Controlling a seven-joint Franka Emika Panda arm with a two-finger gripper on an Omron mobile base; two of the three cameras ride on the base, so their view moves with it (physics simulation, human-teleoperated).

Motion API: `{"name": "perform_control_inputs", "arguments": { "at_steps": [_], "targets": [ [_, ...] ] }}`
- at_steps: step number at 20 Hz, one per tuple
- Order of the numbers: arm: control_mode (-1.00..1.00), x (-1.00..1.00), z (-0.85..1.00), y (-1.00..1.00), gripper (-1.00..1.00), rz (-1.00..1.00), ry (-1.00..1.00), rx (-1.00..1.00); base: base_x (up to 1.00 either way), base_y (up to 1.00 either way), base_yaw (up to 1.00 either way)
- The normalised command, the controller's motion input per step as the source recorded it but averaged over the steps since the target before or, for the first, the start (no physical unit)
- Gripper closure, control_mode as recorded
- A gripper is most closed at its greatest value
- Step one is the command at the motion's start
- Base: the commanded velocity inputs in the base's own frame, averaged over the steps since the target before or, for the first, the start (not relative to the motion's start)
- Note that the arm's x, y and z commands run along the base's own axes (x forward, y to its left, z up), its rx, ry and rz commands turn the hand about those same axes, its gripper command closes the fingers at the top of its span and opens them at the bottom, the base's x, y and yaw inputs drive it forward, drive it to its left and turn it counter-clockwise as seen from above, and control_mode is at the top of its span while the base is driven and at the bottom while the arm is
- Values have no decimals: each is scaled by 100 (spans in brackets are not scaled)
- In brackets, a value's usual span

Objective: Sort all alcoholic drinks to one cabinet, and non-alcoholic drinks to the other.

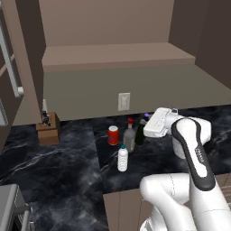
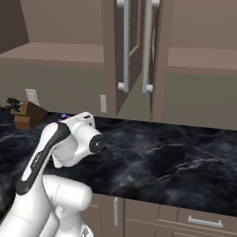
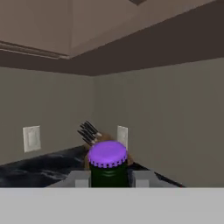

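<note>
Left base view: open cabinet (image 1: pixel 117 56) shelf bare, nothing sorted yet. On table (image 1: pixel 67 158): red can (image 1: pixel 113 135) at 9 o'clock of red-cap bottle (image 1: pixel 129 135); water bottle (image 1: pixel 122 158) at 6 o'clock. Green bottle (image 1: pixel 140 133) beside red-cap bottle, under hand; lifted or not, cannot tell.

Right base view: second cabinet, doors (image 2: pixel 134 51) shut; knife block (image 2: pixel 28 113) at 9 o'clock.

Hand view: tool (image 3: pixel 109 179) pinching green bottle neck under purple cap (image 3: pixel 107 154).

Judgement: first sort under way, four drinks left.

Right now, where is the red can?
In the left base view the red can stands on the dark marble counter, left of the clear red-capped bottle and behind the small blue-capped plastic bottle.
</note>
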Motion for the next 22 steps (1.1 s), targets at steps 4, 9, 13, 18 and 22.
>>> {"name": "perform_control_inputs", "arguments": {
  "at_steps": [4,9,13,18,22],
  "targets": [
    [-100,-36,92,1,100,-16,0,0,0,0,0],
    [-100,-20,89,16,100,-11,0,0,0,0,0],
    [-100,-8,87,31,100,-5,0,0,0,0,0],
    [-100,0,67,38,100,0,0,0,0,0,0],
    [-100,0,57,24,100,0,0,0,0,0,0]
  ]
}}
